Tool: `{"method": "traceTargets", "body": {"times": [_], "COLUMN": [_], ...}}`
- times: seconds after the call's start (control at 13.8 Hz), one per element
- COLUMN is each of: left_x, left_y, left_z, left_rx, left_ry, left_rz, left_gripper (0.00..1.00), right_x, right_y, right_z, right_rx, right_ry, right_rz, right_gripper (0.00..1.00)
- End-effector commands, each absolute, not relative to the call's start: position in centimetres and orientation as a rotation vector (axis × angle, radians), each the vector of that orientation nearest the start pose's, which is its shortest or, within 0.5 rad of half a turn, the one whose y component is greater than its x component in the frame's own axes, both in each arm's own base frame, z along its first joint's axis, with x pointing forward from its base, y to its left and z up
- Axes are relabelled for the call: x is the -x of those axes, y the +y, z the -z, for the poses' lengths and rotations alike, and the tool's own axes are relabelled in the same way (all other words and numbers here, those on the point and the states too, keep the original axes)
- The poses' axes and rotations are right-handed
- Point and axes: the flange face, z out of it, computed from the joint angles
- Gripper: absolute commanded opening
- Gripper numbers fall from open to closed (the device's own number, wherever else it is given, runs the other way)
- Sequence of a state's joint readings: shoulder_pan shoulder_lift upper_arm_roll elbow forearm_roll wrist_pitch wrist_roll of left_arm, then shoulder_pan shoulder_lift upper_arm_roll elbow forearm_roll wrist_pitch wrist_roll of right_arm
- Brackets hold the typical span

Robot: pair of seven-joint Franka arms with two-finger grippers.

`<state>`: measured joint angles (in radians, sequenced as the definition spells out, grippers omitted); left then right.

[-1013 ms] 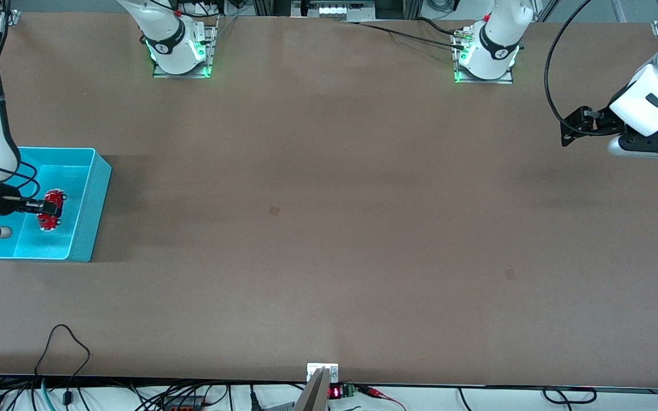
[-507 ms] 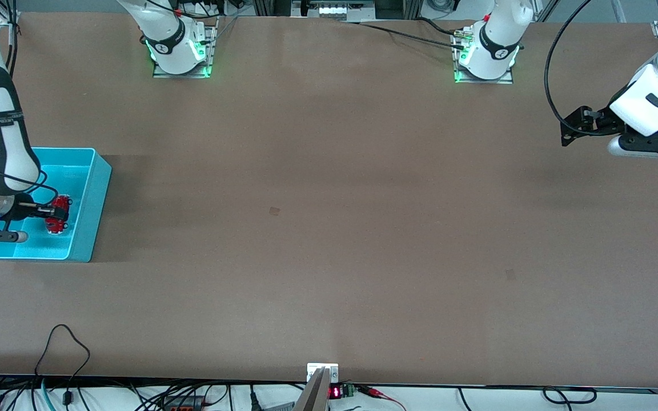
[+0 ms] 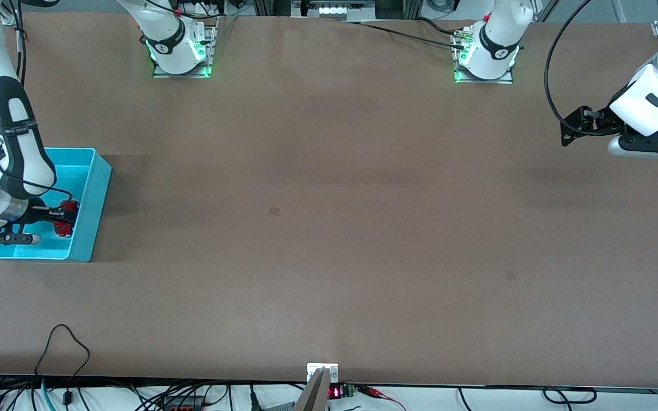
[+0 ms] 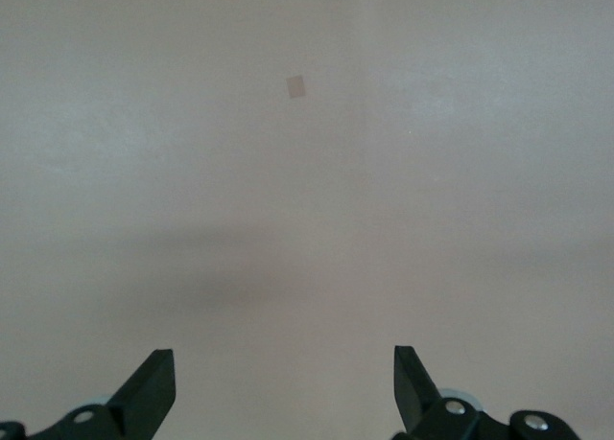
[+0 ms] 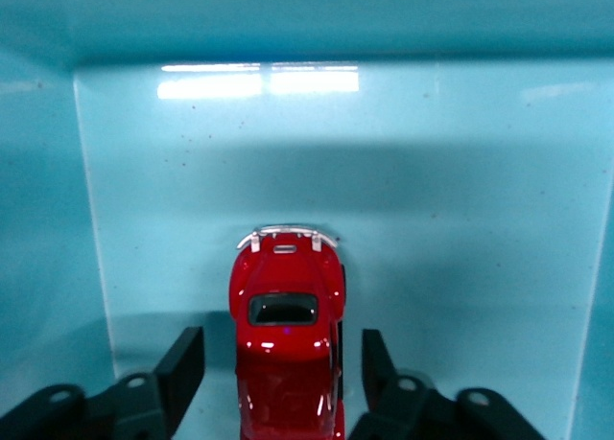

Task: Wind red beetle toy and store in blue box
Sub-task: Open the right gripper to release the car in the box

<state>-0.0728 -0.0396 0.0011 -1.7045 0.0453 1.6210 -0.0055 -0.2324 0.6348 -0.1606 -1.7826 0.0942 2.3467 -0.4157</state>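
The red beetle toy point(image 3: 66, 226) lies on the floor of the blue box point(image 3: 93, 197), close to the box wall that faces the table's middle. My right gripper point(image 3: 64, 216) is down inside the box. In the right wrist view the toy point(image 5: 286, 330) sits between the open fingers point(image 5: 182, 365), with a gap on each side; the gripper point(image 5: 282, 365) does not grip it. The box floor point(image 5: 460, 220) and walls fill that view. My left gripper point(image 3: 570, 132) waits in the air over the left arm's end of the table, open and empty point(image 4: 285, 382).
The blue box stands at the right arm's end of the table. A small paler square mark point(image 3: 274, 210) lies on the brown table near its middle, another point(image 3: 510, 274) toward the left arm's end. Cables hang along the table edge nearest the front camera.
My right gripper has moved lower in the box with the toy, toward the wall that faces the table's middle. The left arm has not moved.
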Motion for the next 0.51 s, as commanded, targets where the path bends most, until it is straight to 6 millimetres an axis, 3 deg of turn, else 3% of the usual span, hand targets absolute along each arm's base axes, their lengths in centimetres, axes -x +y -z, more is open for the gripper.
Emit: {"method": "traceTargets", "body": {"times": [0.0,0.14,0.43], "left_x": [-54.2,-54.2,-54.2], "left_y": [-3.6,-3.6,-3.5], "left_z": [-59.5,-59.5,-59.5], "left_rx": [3.092,3.092,3.093], "left_ry": [0.115,0.115,0.113], "left_rz": [-0.071,-0.071,-0.071], "left_gripper": [1.0,1.0,1.0], "right_x": [-60.7,-61.1,-62.7], "right_y": [-23.5,-21.7,-17.9], "right_z": [-23.1,-28.4,-39.5], "right_rx": [3.141,3.098,3.117], "right_ry": [-0.022,-0.012,-0.097], "right_rz": [-0.08,-0.095,0.056], "right_gripper": [1.0,1.0,1.0]}}
